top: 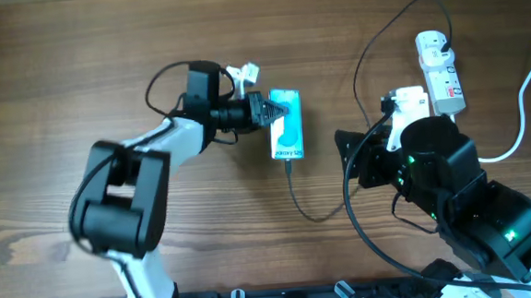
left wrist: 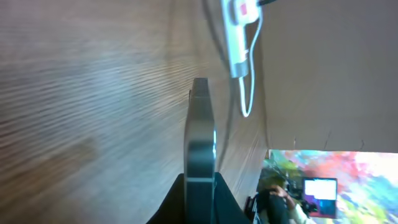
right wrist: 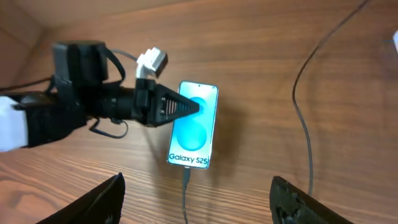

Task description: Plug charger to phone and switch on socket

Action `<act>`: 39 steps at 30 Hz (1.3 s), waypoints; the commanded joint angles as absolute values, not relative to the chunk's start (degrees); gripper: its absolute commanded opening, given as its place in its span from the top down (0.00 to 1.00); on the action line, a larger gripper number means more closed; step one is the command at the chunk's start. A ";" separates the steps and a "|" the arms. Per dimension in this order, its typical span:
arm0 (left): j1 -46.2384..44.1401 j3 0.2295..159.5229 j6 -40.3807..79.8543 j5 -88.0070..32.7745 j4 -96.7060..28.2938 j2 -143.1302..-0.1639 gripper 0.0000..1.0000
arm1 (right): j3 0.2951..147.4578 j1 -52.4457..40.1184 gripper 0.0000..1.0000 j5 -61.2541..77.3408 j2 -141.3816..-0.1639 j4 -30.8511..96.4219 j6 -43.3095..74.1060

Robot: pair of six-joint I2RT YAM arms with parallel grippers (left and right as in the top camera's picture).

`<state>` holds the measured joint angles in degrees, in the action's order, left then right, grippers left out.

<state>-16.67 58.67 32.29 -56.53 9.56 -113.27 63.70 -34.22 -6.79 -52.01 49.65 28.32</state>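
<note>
The phone (top: pixel 286 125) is held up above the table, turquoise screen up, with "Galaxy S25" text (right wrist: pixel 194 124). My left gripper (top: pixel 261 110) is shut on the phone's left edge. In the left wrist view the phone (left wrist: pixel 200 137) shows edge-on between the jaws (left wrist: pixel 199 202). The charger cable (top: pixel 298 193) runs from the phone's near end, and its connector tip (right wrist: pixel 185 177) sits in the phone's port. The cable (right wrist: pixel 301 112) curves on towards the white socket strip (top: pixel 438 74), where a white plug (top: pixel 446 42) sits. My right gripper (right wrist: pixel 200 202) is open and empty, to the right of the phone.
The socket strip's thick white cord (top: pixel 525 87) loops off at the far right. The strip also shows at the top of the left wrist view (left wrist: pixel 238 37). The right arm's body (top: pixel 452 184) fills the near right. The table is brown wood (top: pixel 57 69).
</note>
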 commanded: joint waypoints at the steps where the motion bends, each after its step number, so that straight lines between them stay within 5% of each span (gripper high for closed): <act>1: -17.04 60.51 32.84 -60.62 12.71 -118.69 0.96 | 64.55 -34.09 0.24 -9.13 -52.40 50.04 30.13; 8: -17.15 60.51 32.64 -55.42 12.62 -123.61 0.95 | 64.53 -34.09 0.20 -9.10 -52.56 50.33 30.09; 21: -17.32 64.77 31.68 -49.98 3.55 -125.40 0.65 | 64.49 -34.09 0.15 -9.50 -57.84 50.41 30.00; 28: -17.43 72.82 25.67 -38.94 -18.39 -125.38 0.64 | 64.49 -34.09 0.14 -11.62 -60.51 50.00 32.21; 37: -17.12 73.32 25.71 -35.66 -19.53 -125.36 0.64 | 64.49 -34.09 0.11 -15.33 -60.53 49.76 40.10; 39: -16.67 73.63 25.71 -35.68 -19.86 -125.14 0.65 | 64.49 -33.85 0.01 -18.04 -60.53 48.75 42.50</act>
<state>-17.63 74.28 27.03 -44.95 -18.68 -123.52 63.70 -34.22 -13.61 -60.29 50.02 38.28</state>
